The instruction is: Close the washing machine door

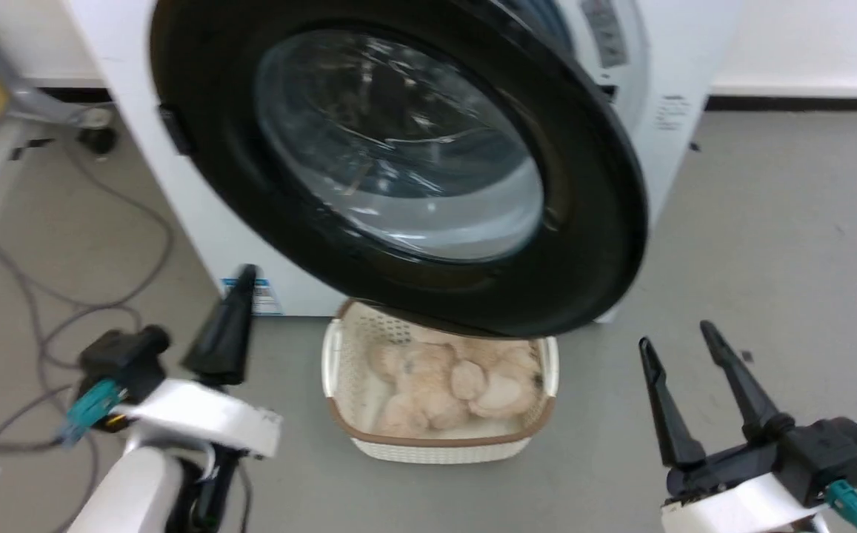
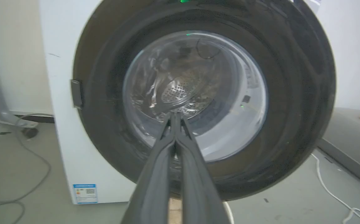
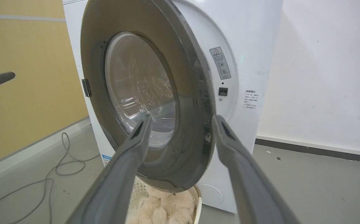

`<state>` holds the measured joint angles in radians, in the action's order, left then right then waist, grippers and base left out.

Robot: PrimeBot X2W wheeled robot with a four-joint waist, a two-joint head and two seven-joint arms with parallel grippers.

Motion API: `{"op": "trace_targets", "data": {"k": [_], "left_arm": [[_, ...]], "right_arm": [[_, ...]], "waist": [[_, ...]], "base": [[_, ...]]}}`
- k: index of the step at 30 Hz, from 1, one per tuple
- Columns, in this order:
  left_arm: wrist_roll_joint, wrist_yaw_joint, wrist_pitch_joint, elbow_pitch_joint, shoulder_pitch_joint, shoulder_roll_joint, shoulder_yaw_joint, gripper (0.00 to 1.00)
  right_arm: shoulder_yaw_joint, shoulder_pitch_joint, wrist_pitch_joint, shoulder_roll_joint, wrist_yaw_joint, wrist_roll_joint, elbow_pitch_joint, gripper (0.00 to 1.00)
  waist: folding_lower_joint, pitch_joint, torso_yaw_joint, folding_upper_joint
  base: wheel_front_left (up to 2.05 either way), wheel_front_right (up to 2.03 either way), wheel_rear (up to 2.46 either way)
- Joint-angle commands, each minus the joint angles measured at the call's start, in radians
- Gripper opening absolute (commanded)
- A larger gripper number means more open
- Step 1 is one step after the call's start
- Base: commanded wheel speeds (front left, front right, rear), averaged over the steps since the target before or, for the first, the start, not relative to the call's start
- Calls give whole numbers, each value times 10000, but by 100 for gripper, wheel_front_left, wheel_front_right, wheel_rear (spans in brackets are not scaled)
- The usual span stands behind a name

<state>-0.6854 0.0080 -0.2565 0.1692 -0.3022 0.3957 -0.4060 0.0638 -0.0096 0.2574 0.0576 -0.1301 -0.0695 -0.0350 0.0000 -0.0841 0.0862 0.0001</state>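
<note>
The washing machine door (image 1: 398, 155) is a big round black frame with a clear bulging glass window, standing part-way swung out from the white washing machine (image 1: 687, 66). In the right wrist view the door (image 3: 142, 93) stands ajar with a gap to the machine (image 3: 248, 62) on its right. My left gripper (image 1: 244, 277) is shut at the lower left, short of the door, with nothing between its fingers; in its wrist view the shut left gripper (image 2: 175, 115) points at the door glass (image 2: 195, 93). My right gripper (image 1: 676, 333) stands open at the lower right, its fingers (image 3: 136, 140) framing the door's lower edge from a distance.
A white woven basket (image 1: 343, 370) holding a beige plush toy (image 1: 458, 377) sits on the grey floor under the door. Grey cables (image 1: 50, 296) trail over the floor at the left. A blue sticker (image 1: 265, 296) marks the machine's lower front.
</note>
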Motion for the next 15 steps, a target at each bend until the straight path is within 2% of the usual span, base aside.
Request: {"op": "trace_targets", "data": {"k": [1, 4, 7, 8, 9, 15], "left_arm": [[806, 275, -48, -542, 617, -218, 672, 0], [1970, 510, -50, -1314, 1561, -734, 1614, 0], [2891, 431, -51, -1780, 2416, -1193, 2126, 0], [3190, 372, -51, -1831, 2662, -1290, 2160, 47], [3455, 348, -51, -1857, 2878, -1380, 2185, 100], [4410, 275, -52, -2039, 3749, -1939, 2220, 100]], "right_arm": [[106, 138, 44, 97, -6, 66, 65, 100], [207, 236, 44, 236, -6, 41, 286, 100], [167, 317, 44, 295, -6, -37, 476, 100], [145, 350, 44, 302, -6, -71, 510, 100], [139, 374, 44, 318, -6, -98, 537, 100], [-7, 477, 2, 293, -6, -175, 995, 100]], "waist": [[0, 217, -419, -1], [0, 349, -618, -1], [0, 482, -777, -1], [0, 524, -827, -1], [0, 549, -860, -1], [0, 601, -988, -1]], "base": [[0, 0, 0], [0, 0, 0], [0, 0, 0], [0, 0, 0], [0, 0, 0], [0, 0, 0]]}}
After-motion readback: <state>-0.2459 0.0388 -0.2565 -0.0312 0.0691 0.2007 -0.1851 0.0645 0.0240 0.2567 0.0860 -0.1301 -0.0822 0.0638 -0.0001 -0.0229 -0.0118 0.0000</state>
